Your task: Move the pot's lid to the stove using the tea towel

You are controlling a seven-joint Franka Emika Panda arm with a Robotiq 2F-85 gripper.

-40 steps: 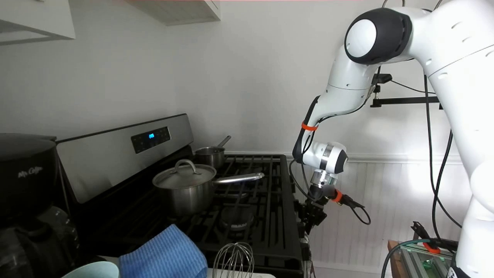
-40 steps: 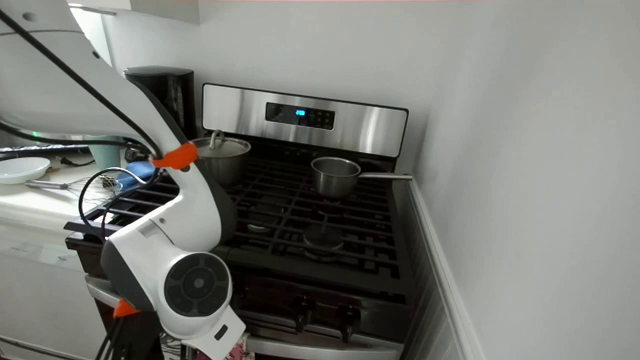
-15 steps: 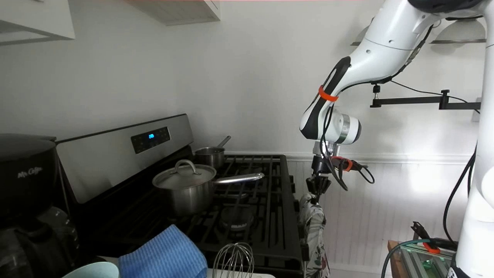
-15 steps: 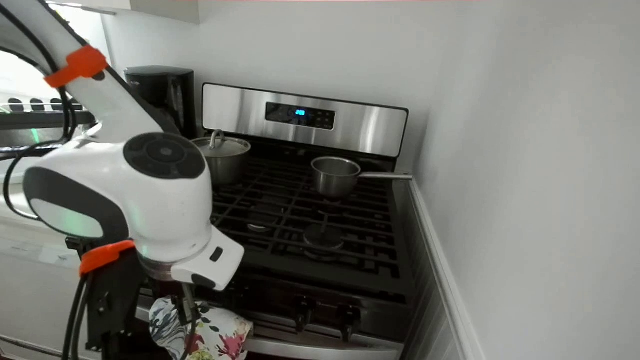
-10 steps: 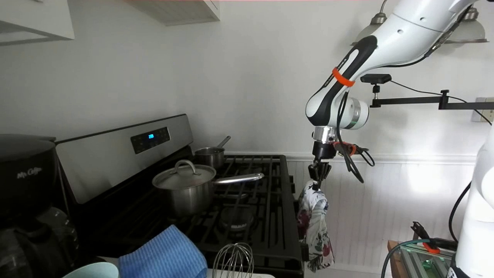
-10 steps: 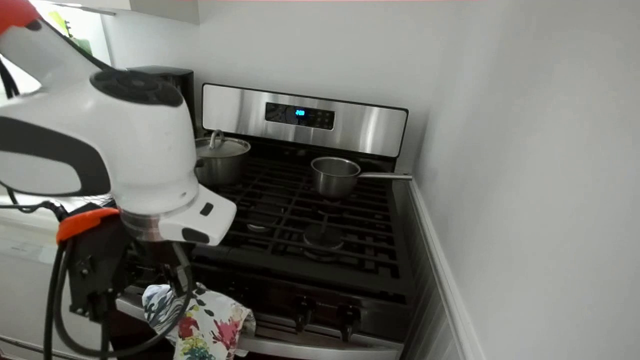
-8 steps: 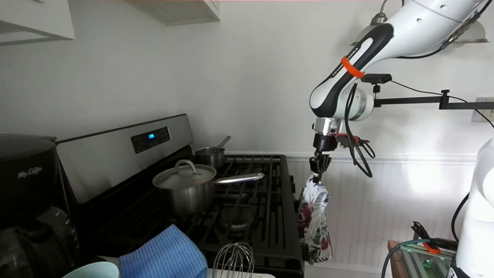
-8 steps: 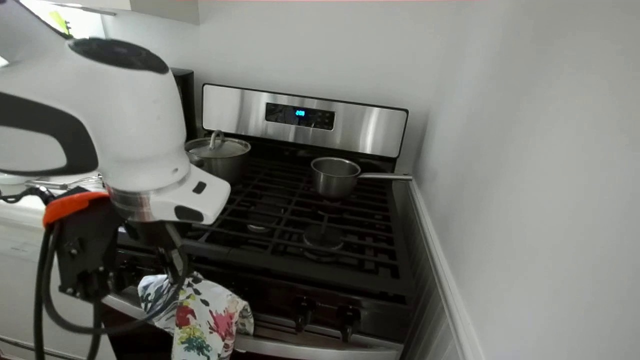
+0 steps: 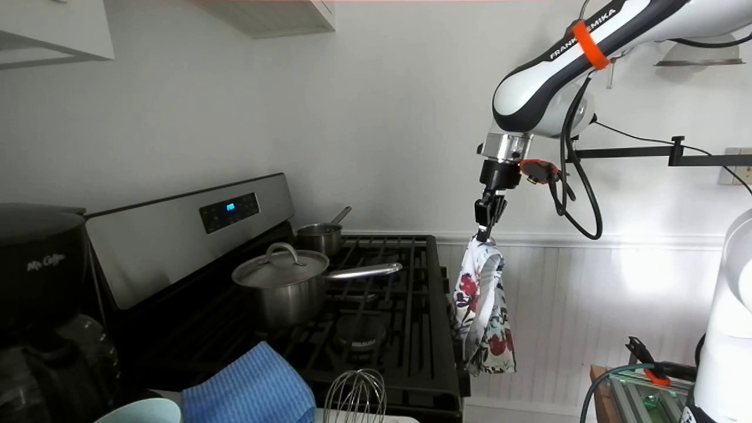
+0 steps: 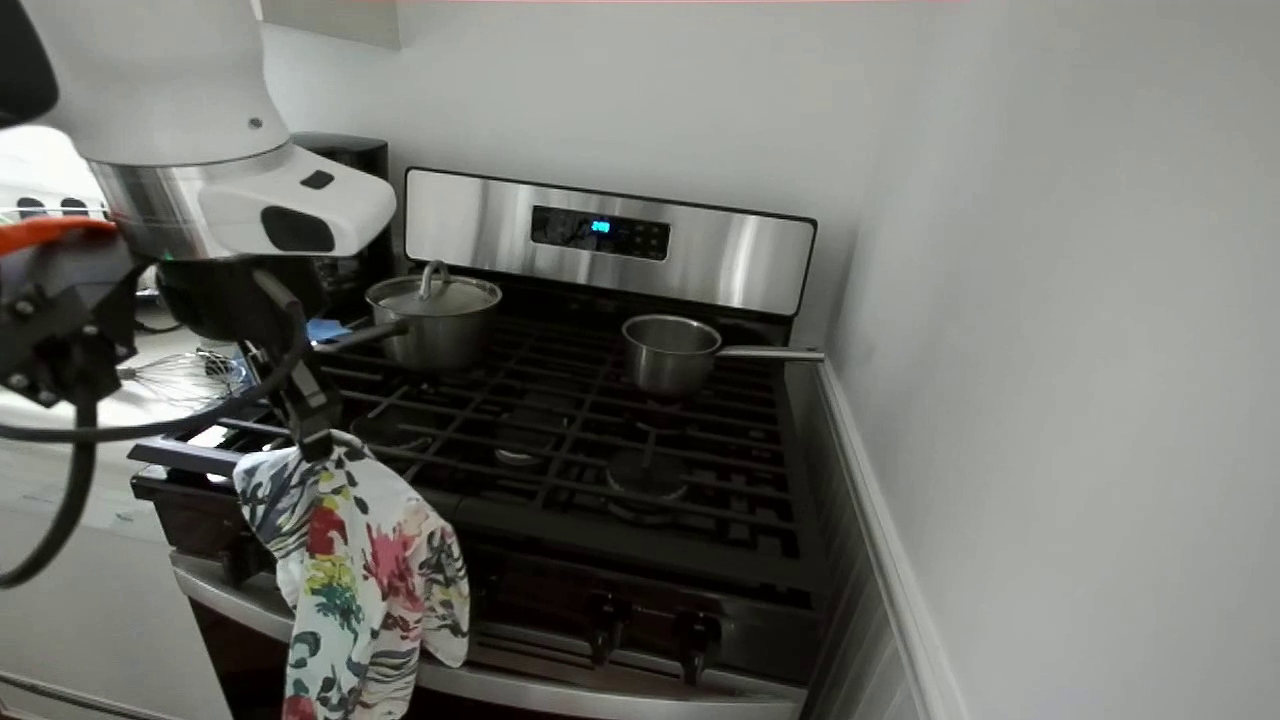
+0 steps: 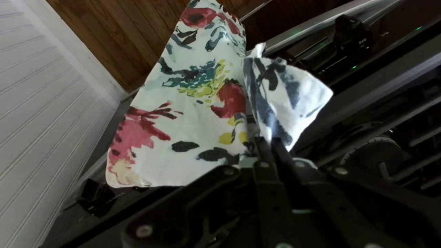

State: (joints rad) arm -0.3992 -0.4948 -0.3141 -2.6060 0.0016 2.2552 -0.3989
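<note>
One floral towel in hand

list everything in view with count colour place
stove: 1, black, in the corner
pot: 1, silver, stove's back corner
lid: 1, silver, on pot
saucepan: 1, silver, stove's other back corner
tea towel: 1, white floral, hanging at stove's front
counter: 1, white, beside stove
whisk: 1, silver, on counter
cloth: 1, blue, by whisk
coffee maker: 1, black, beside stove
container: 1, turquoise, by cloth
cabinets: 2 visible, pale, high up
lampshade: 1, grey, high up
stand: 1, brown-edged, lower right in an exterior view
arm: 1, white and black, above tea towel
gripper: 1, black, shut on tea towel
</note>
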